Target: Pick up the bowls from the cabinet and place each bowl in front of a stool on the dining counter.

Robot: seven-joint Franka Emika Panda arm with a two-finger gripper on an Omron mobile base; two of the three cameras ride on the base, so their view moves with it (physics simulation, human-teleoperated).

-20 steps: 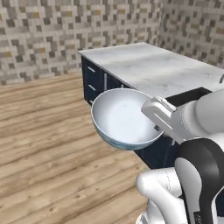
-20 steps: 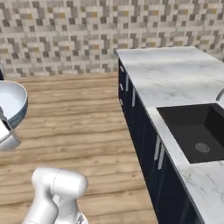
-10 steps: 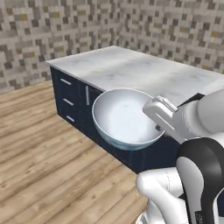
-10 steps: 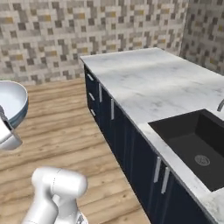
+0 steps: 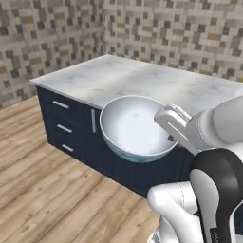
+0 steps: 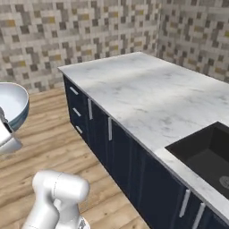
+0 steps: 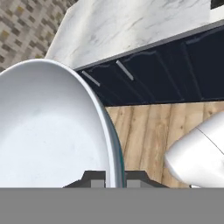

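Closest to the hand camera, the end effector [image 7: 115,178] is seen pinched on the rim of the white bowl [image 5: 135,126], one dark fingertip on each side of the wall. The bowl is carried in the air, tilted, above the wooden floor [image 5: 42,190] and short of the bench [image 6: 152,96]; its teal outer wall is visible along the lower edge in the left base view. At the left border of the right base view, the bowl is cut off. Open floor lies between the bowl and the navy drawer fronts [image 5: 64,128] below the marble edge. Beyond, the marble top runs bare toward the mosaic tile wall [image 6: 80,31]. A black sink basin [image 6: 203,156] is set into the near part of the bench, cropped by the frame. The fingertips themselves are largely hidden by the bowl.
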